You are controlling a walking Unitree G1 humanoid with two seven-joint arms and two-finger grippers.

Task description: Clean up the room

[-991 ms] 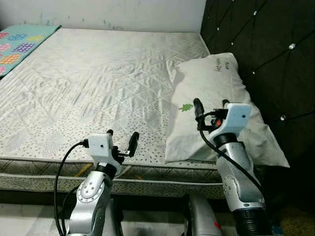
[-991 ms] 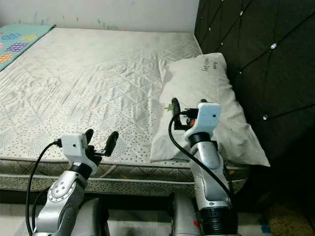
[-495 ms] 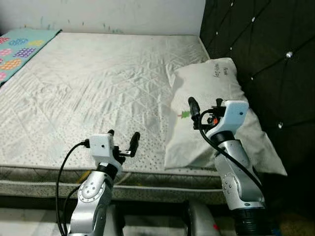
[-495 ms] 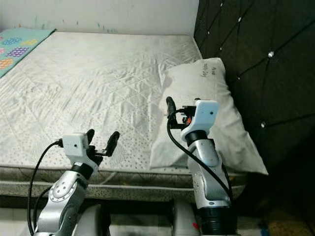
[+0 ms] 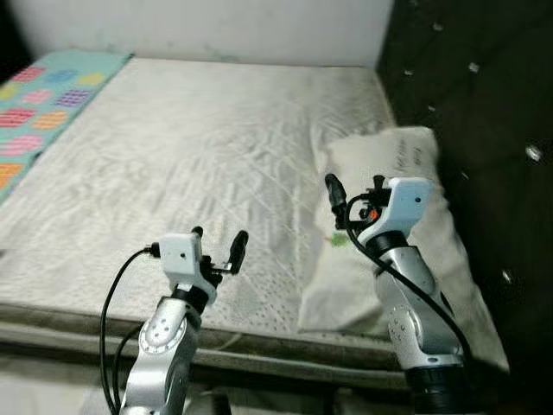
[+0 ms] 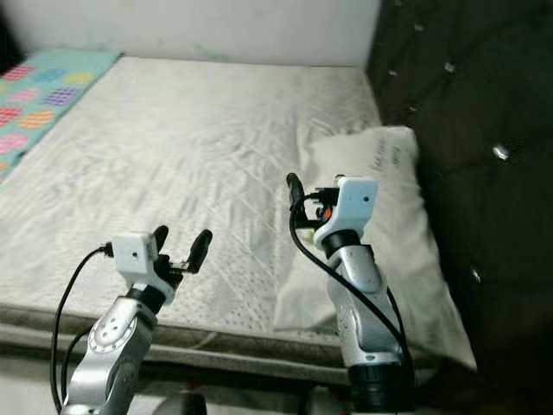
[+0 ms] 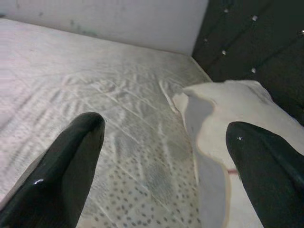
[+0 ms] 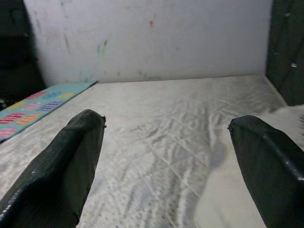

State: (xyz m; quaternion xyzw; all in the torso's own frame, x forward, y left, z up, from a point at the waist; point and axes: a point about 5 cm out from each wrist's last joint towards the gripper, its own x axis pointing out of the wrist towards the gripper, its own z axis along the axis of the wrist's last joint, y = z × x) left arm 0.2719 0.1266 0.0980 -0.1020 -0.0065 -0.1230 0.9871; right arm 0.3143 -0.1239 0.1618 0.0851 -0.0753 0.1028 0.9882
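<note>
A white pillow [image 5: 406,164] with a small green mark lies on the bare quilted mattress [image 5: 199,147], against the dark headboard. My right gripper [image 5: 354,192] hovers open over the pillow's inner edge, nothing between its fingers. My left gripper [image 5: 218,245] is held open above the mattress's front edge, to the left of the pillow and apart from it. In the left wrist view the pillow [image 7: 228,118] lies ahead between the black fingers [image 7: 61,175]. The right wrist view looks across the mattress [image 8: 161,123] toward the wall.
A tufted black headboard [image 5: 484,86] rises along the right. A teal blanket [image 5: 43,104] with coloured patches lies on the mattress's far left. A white wall [image 5: 207,26] closes the far side. The bed's front edge [image 5: 78,324] runs close below my arms.
The whole picture has shifted and blurred, so the camera has moved; the pillow now sits further right in view. Both arms keep about the same raised pose and both grippers stay open.
</note>
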